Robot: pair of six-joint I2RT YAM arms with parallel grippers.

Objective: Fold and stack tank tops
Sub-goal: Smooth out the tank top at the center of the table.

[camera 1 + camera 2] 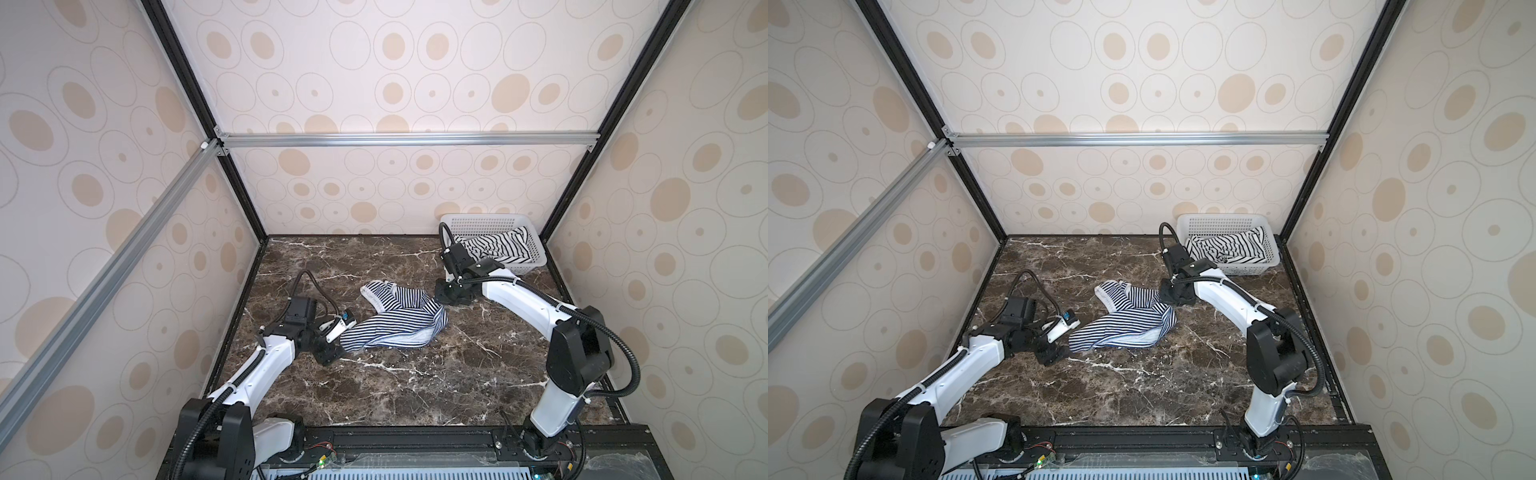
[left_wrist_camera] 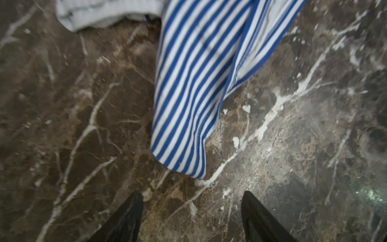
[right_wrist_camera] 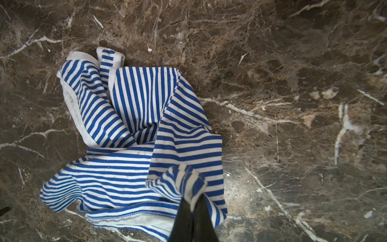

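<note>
Brown marble, veined white, makes the desk [image 1: 415,382], and the white perforated basket [image 1: 482,218] stands at its far corner on the robot's right. Everything below is placed from that basket.

The wide-striped tank top [image 1: 494,245] lies bunched inside the basket. It is probably parked there so the desk carries one garment at a time.

The narrow-striped tank top [image 1: 399,320] lies on the desk away from the basket, toward the middle. It is rumpled, with its straps doubled over and part of its hem turned up to show the pale inside. No fold looks made yet, so I judge the job to be at the spreading-out stage.

The right pincer [image 3: 193,201] sits at the end of this top nearest the basket. Its jaws are pressed together on a small pinched ridge of striped cloth, which rises a little above the rest. That grip looks meant to anchor or draw this end so the fabric can be pulled taut.

The left pincer [image 2: 192,194] is at the end farthest from the basket. Its jaws stand apart with only bare marble between them. A rounded corner of the narrow-striped top lies just ahead of them, not touching. Being low and lined up with that corner suits a fresh pinch there, which would let the two arms stretch the cloth flat between them.

The risk is that one layer alone gets pinched and the crumple just shifts.
</note>
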